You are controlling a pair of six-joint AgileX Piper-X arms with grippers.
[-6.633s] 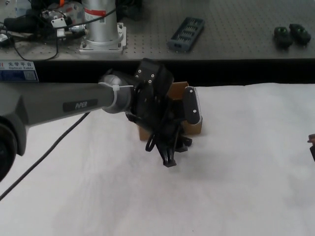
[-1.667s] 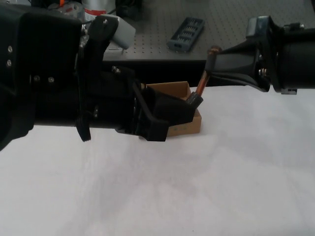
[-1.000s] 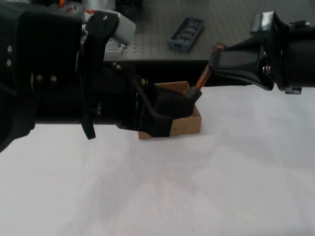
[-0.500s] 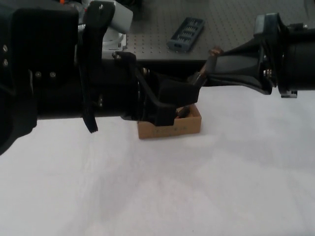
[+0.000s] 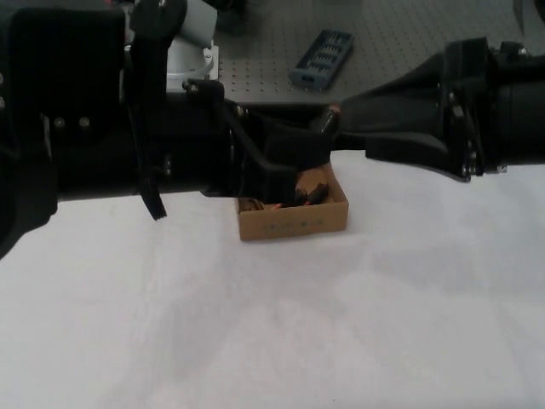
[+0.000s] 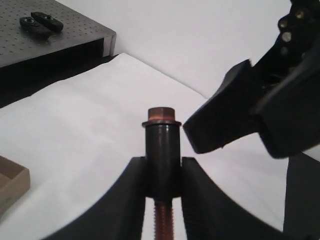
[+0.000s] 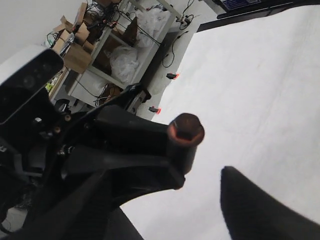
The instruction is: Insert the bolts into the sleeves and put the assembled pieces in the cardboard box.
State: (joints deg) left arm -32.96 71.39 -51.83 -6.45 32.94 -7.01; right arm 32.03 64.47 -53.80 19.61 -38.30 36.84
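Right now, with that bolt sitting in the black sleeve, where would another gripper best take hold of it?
Probably the sleeve at its bare end just under the bolt head, coming in from the head end. The left gripper clamps the part nearer the threads, and the exposed round wall offers two opposite sides for fingers.

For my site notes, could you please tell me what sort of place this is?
Probably a robotics lab: a perforated metal bench, shelves cluttered with boxes, and a white-covered worktable.
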